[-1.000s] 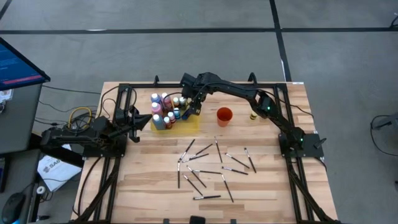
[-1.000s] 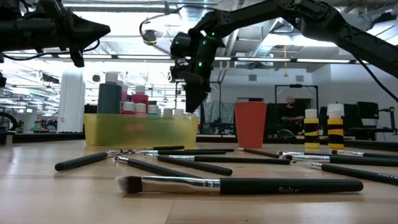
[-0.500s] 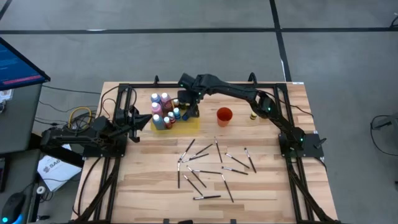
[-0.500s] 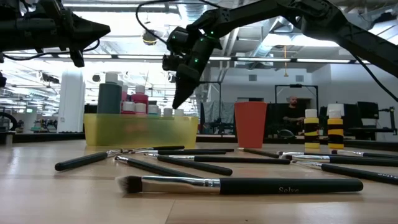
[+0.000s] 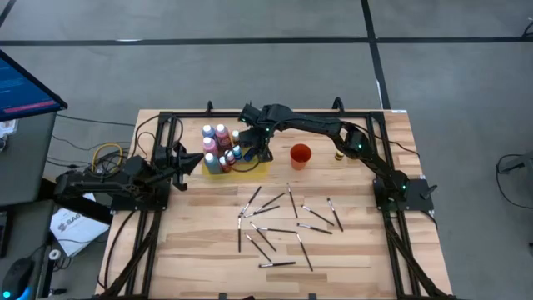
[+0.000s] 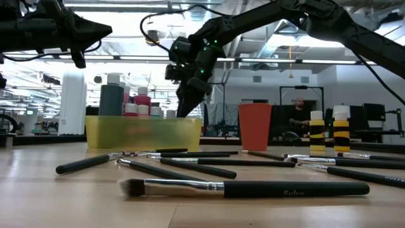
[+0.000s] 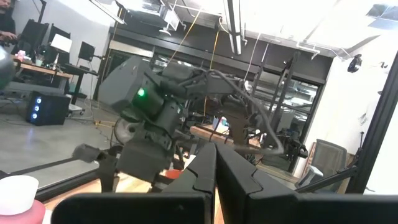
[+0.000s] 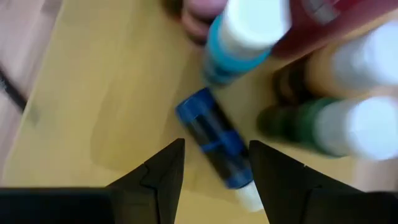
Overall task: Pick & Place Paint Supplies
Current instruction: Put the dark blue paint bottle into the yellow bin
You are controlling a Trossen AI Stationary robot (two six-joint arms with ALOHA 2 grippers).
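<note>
Blue bottle lies tipped in the yellow tray; right gripper hovers above it, fingers spread and empty. Likely light, rigid, prone to rolling; grasp across mid-body. Left gripper waits pressed together, well apart from the tray.

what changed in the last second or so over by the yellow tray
The right end effector swung over the yellow tray toward its front edge. Its fingers stand open around nothing, above a blue bottle lying on its side. The left end effector stayed shut beside the tray; the brushes and red cup did not move.
</note>
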